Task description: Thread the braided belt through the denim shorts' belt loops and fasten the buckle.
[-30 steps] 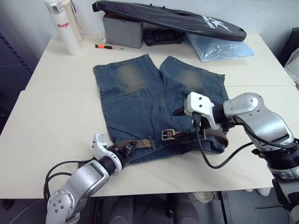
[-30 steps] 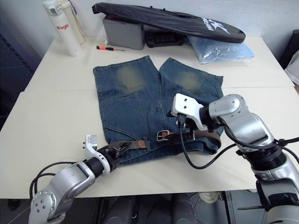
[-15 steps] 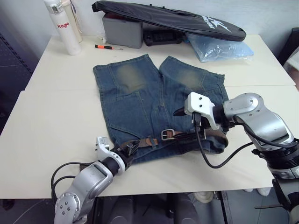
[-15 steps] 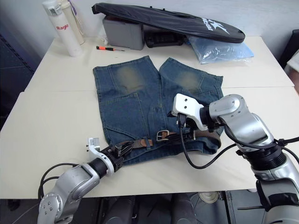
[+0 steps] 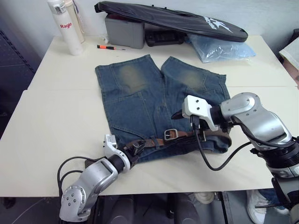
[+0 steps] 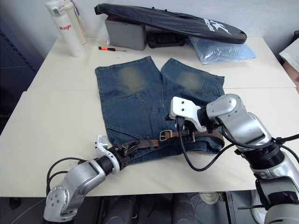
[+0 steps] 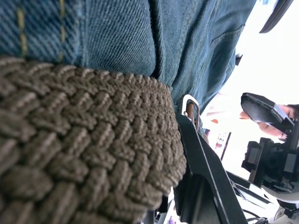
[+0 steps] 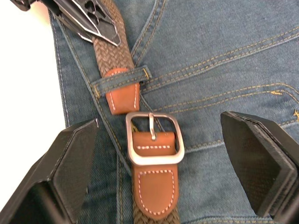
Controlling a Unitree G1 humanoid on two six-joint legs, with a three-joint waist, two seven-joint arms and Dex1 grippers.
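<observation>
While the denim shorts (image 5: 154,105) lie flat mid-tabletop (image 5: 46,126), waistband toward the near edge, the braided belt (image 8: 111,53) runs along the waistband. Its tan tip sits under one of the belt loops (image 8: 120,78), just short of the buckle (image 8: 153,138). Left gripper (image 6: 122,151) jaws clenched on belt. Right gripper (image 8: 159,158) jaws released, straddling the buckle.
</observation>
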